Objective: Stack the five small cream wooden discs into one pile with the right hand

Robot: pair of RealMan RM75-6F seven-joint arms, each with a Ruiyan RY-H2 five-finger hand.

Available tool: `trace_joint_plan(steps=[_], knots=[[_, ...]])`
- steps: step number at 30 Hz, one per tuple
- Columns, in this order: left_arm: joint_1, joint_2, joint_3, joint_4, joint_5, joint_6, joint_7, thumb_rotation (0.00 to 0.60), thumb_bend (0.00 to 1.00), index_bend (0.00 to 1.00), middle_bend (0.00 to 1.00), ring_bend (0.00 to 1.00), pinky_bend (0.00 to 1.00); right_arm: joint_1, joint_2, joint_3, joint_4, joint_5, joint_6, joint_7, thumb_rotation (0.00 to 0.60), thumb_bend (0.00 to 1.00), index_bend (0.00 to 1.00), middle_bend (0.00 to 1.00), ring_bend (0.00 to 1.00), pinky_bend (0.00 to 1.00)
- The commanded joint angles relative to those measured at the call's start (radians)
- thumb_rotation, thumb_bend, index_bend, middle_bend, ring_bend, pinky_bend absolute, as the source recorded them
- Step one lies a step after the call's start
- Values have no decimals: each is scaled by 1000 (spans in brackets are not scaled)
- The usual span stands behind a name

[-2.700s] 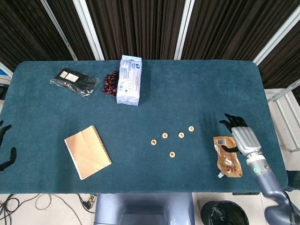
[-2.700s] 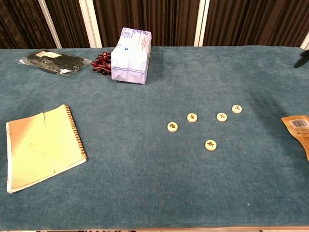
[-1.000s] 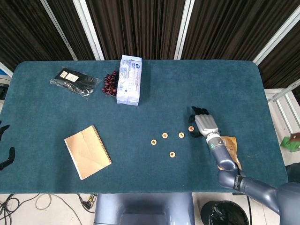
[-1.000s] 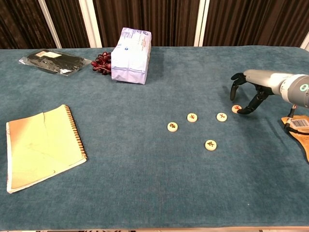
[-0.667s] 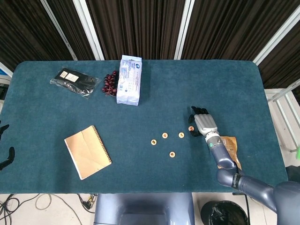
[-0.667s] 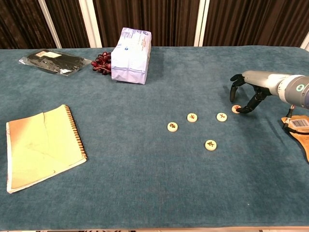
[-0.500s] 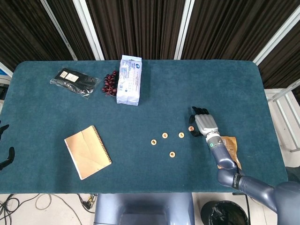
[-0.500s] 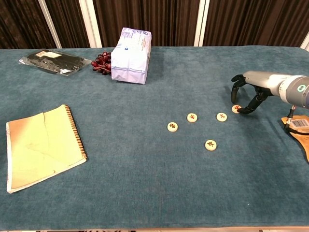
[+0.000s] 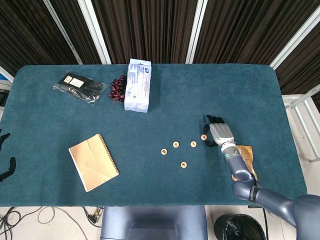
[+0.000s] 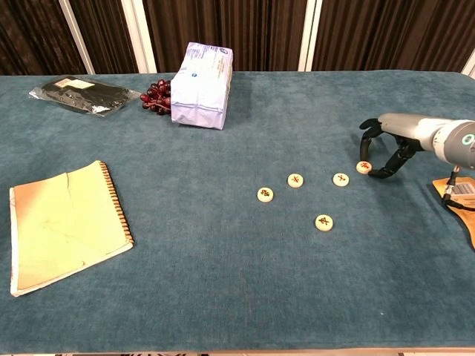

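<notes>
**Right hand at the first disc, nothing stacked yet**

My right hand (image 10: 387, 154) sits low over the far-right end of the disc group, fingers arched down and apart around the rightmost disc (image 10: 364, 167). Fingertips (image 10: 373, 175) look down at the cloth just beside that disc; I can't tell if any of them actually touches it. Disc is flat on the tabletop (image 10: 223, 282), not lifted, and I can't tell whether the hand has hold of it. Head view agrees: right hand (image 9: 218, 133) just right of that disc (image 9: 204, 137).

Going outward to the left: second disc (image 10: 341, 179) near the first, third disc (image 10: 295, 180), fourth disc (image 10: 265, 194), roughly a shallow row. Fifth disc (image 10: 323, 222) lies apart, closer to me, below the gap between second and third. All five lie single, none on top of another.

Progress: zero stacked. Judging from this, I'm in the first grasp. Left to do: lift the rightmost disc, carry it onto a neighbour, repeat for the remaining ones.

Left hand (image 9: 5, 155) shows only at the head view's left edge, off the tabletop, too little visible to say whether fingers are apart or closed.

Clutter, all well apart from the discs: brown pouch (image 10: 462, 199) right of my hand, notebook (image 10: 63, 222), white packet (image 10: 202, 86), grapes (image 10: 155, 96), black bag (image 10: 84, 96).
</notes>
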Motion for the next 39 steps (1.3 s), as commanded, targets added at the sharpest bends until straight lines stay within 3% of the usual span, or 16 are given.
trace_joint_plan(steps=[1,17,31,39], knots=[[0,0,0,0,-1,-1,-1,600,487,146,0,0,0,1,-2,-1,2,-2,0,1,600,393,498,0,0,0],[0,1,0,0,0,-1,-3,600,487,147,0,0,0,7,1,0,-6,-7,-7,-1,600,405,556,0,0,0],[1,2,-1,-2,0,0,-6,600,487,149,0,0,0,-1,118,1,-215,-9,23,-29,600,411,556,0,0,0],[0,0,0,-3,6,3,-4,600,487,150,0,0,0,-5,123,-8,-267,-25,56,-32,600,410,556,0,0,0]])
